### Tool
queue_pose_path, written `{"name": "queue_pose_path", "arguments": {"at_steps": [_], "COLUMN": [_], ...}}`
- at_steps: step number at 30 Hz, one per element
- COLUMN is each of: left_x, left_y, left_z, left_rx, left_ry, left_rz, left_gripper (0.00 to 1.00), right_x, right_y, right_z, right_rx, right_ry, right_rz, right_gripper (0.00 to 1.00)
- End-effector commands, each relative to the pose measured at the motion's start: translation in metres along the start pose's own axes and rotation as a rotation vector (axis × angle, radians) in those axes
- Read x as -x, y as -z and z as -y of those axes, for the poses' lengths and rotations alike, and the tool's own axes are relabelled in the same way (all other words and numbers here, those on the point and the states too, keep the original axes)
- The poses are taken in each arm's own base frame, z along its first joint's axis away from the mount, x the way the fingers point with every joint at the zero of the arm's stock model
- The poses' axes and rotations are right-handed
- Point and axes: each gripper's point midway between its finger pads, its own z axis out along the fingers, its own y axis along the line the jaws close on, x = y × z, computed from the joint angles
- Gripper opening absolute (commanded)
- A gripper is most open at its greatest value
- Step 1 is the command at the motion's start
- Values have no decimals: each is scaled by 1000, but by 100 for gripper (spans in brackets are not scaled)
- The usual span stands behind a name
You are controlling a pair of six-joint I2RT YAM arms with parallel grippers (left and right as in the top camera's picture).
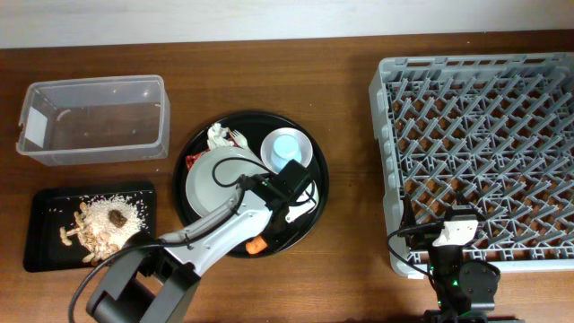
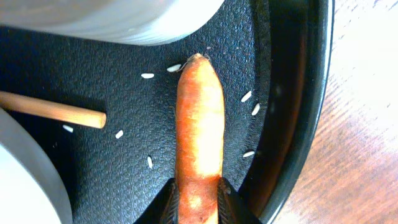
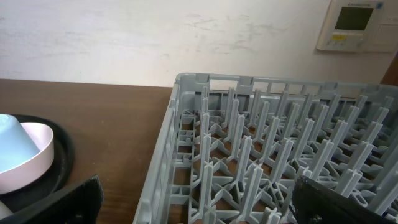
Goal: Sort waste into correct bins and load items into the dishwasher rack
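Note:
My left gripper point(image 2: 199, 200) is shut on the orange carrot point(image 2: 199, 124), over the round black tray's floor point(image 2: 124, 155) near its rim; in the overhead view the carrot point(image 1: 257, 245) shows under my left gripper point(image 1: 263, 235). The pale grey plate point(image 1: 213, 184), the white bowl point(image 1: 300, 144) with the light blue cup point(image 1: 286, 152) in it, the red wrapper point(image 1: 194, 161) and the white tissue point(image 1: 219, 135) are on the round tray. The shallow black tray point(image 1: 45, 251) holds rice, beige strips and a dark lump. The clear tub point(image 1: 94, 121) is behind it. My right gripper point(image 3: 199, 205) is open over the grey rack's point(image 3: 280, 155) near left corner. White cup and fork are partly hidden.
A wooden stick point(image 2: 56, 109) and loose rice grains point(image 2: 147, 76) lie on the round tray beside the carrot. The white cup's wall point(image 2: 112, 18) and the plate's edge point(image 2: 25, 180) are close to the carrot. The rack point(image 1: 480, 152) fills the right side.

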Motion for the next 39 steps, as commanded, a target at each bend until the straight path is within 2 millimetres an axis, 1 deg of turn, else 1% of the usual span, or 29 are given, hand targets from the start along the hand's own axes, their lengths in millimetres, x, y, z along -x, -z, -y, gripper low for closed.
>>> {"name": "queue_pose_path", "arguments": {"at_steps": [1, 4, 7, 8, 9, 10, 11, 12, 13, 17, 19, 21, 22, 24, 26, 29, 30, 35, 37, 39], "left_x": [-22, -24, -18, -15, -13, -11, -8, -6, -4, -1, -1, -3, -6, -11, -16, -16, -12, 19, 25, 29], "left_y": [-12, -7, 2, 10, 15, 23, 31, 38, 49, 64, 65, 65, 64, 62, 59, 56, 57, 61, 59, 53], "left_z": [2, 2, 1, 1, 0, -1, -1, -2, -2, -4, -7, -15, -18, -27, -32, -34, -35, -34, -36, -36], "left_rx": [-6, -7, 1, 5, 6, 10, 15, 20, 26, 32, 32, 30, 30, 29, 27, 22, 20, -30, -30, -38], "left_ry": [-14, 9, 49, 57, 62, 63, 64, 64, 65, 93, 140, 224, 258, 336, 419, 500, 521, 529, 533, 559], "left_rz": [-105, -113, -77, -48, -26, 4, 33, 61, 99, 152, 159, 158, 153, 140, 131, 135, 153, 272, 288, 288], "left_gripper": [17, 16, 18, 20, 29, 33, 39, 47, 51, 52, 52, 51, 47, 36, 17, 3, 1, 1, 1, 1], "right_x": [-2, -2, -2, -2, -2, -2, -2, -2, -2, -2, -2, -2, -2, -2, -2, -2, -2, -2, -2, -2], "right_y": [0, 0, 0, 0, 0, 0, 0, 0, 0, 0, 0, 0, 0, 0, 0, 0, 0, 0, 0, 0], "right_z": [3, 3, 3, 3, 3, 3, 3, 3, 3, 3, 3, 3, 3, 3, 3, 3, 3, 3, 3, 3], "right_rx": [-12, -12, -12, -12, -12, -12, -12, -12, -12, -12, -12, -12, -12, -12, -12, -12, -12, -12, -12, -12], "right_ry": [-1, -1, -1, -1, -1, -1, -1, -1, -1, -1, -1, -1, -1, -1, -1, -1, -1, -1, -1, -1], "right_rz": [-4, -4, -4, -4, -4, -4, -4, -4, -4, -4, -4, -4, -4, -4, -4, -4, -4, -4, -4, -4], "right_gripper": [99, 98, 99, 99, 99, 99, 99, 99, 99, 99, 99, 99, 99, 99, 99, 99, 99, 99, 99, 99]}}
